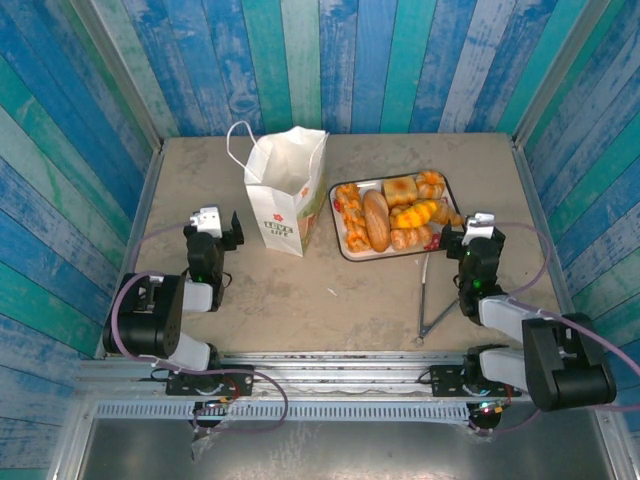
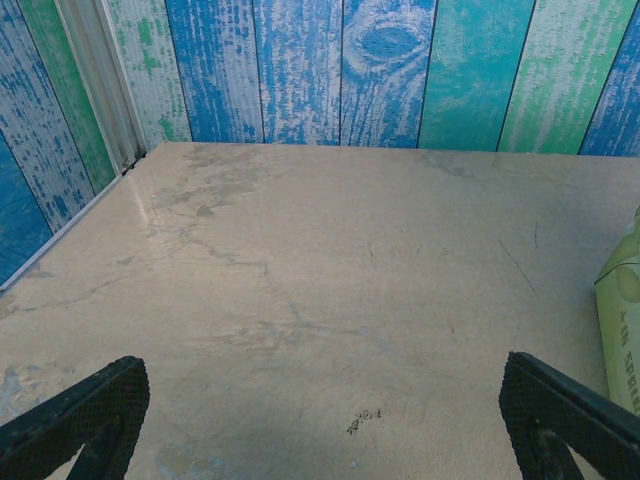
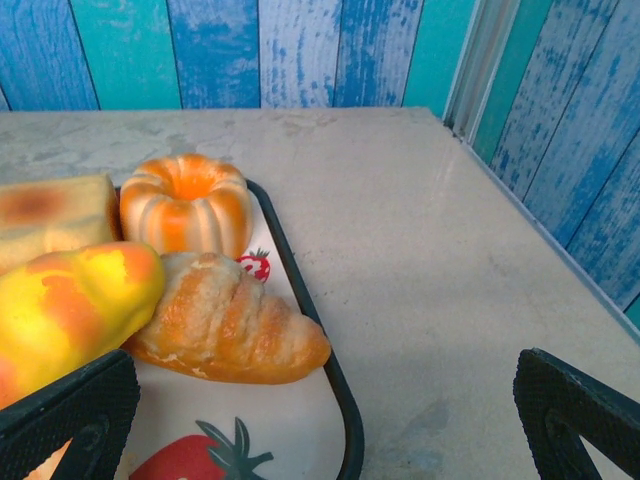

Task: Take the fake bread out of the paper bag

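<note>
**Hazards, judged from the lie of things**

- Left hand (image 1: 213, 228): released, jaws wide, nothing between them. Set just left of the paper bag (image 1: 288, 190), on the side nearer the bases. Likely to shove or topple the bag if swung across, since the bag is upright, unheld and light-looking.
- Loop handle (image 1: 231, 140), at the bag's far-left corner: liable to catch a finger (image 2: 75, 415) going into or out of the mouth, dragging the whole bag up.
- Right hand (image 3: 320, 430): likewise released and empty. Well right of the bag, hard by the right rim of the tray (image 3: 349, 420). Apt to nudge the tray or tip the croissant piece (image 3: 230, 325) over the rim if advanced carelessly.
- Metal tongs (image 1: 425, 290): right of the bag and nearer the bases, beside the right forearm. Could be swept along the surface (image 2: 300, 280) by that arm.
- Bag interior: unreadable from above. Risk of leaving a piece inside, or of groping in an empty bag and crushing it.

**Task item**

- Fake bread (image 1: 390, 215): heaped on the tray just right of the bag, outside it. Any remainder inside the bag: cannot tell.

**Pose**

- Left arm: folded back over its base, wrist low and level. Hand aimed at the far wall, past the bag's left side, with the bag's corner at the right margin of the wrist view.
- Right arm: folded the same way, wrist low. Hand aimed at the far wall, with the tray's right end under its left finger.
</note>
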You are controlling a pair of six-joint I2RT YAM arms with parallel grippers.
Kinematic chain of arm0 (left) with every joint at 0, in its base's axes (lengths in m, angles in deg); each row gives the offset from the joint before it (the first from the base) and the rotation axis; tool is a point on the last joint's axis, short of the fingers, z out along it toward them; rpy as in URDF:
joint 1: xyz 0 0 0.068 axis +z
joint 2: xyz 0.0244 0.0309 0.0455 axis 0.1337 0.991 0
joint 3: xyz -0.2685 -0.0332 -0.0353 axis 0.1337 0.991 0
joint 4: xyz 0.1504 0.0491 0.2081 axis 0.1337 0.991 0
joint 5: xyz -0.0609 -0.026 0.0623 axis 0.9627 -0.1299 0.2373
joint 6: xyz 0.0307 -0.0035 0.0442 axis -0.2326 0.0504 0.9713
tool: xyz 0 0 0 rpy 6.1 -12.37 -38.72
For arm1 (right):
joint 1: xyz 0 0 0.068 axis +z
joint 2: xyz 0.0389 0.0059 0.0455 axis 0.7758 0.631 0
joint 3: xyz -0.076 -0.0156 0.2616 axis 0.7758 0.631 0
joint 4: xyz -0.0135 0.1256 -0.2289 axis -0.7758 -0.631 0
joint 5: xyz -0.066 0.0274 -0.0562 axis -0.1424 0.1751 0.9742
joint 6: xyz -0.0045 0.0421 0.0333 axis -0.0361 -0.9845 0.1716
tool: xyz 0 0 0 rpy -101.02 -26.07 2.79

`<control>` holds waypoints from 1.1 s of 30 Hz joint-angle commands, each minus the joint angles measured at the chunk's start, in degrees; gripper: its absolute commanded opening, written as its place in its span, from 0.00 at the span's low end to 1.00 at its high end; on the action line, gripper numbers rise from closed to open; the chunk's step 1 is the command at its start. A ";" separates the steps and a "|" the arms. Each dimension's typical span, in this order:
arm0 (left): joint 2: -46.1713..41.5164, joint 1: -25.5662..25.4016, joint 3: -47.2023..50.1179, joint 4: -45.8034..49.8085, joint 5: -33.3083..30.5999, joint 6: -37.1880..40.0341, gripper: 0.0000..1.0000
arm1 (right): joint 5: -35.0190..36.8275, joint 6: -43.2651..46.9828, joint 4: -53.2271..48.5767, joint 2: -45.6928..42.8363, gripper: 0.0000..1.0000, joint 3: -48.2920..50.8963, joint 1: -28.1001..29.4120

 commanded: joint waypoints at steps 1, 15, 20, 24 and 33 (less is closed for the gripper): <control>1.35 0.15 -0.81 -0.99 -0.17 -0.02 0.94 | -2.84 1.52 2.05 2.52 1.00 -2.78 -0.29; 1.30 0.21 -0.78 -0.97 -0.16 -0.05 0.94 | -1.51 0.99 2.94 15.65 1.00 -8.80 -0.94; 1.31 0.21 -0.83 -0.97 -0.16 0.02 0.94 | -1.82 1.37 1.24 16.09 1.00 -10.07 -0.90; 1.35 0.19 -0.81 -0.97 -0.22 0.00 0.94 | -1.88 1.52 1.78 16.14 1.00 -9.92 -0.86; 1.36 0.20 -0.77 -1.10 -0.23 -0.02 0.94 | -1.85 1.42 1.69 16.15 1.00 -9.92 -0.90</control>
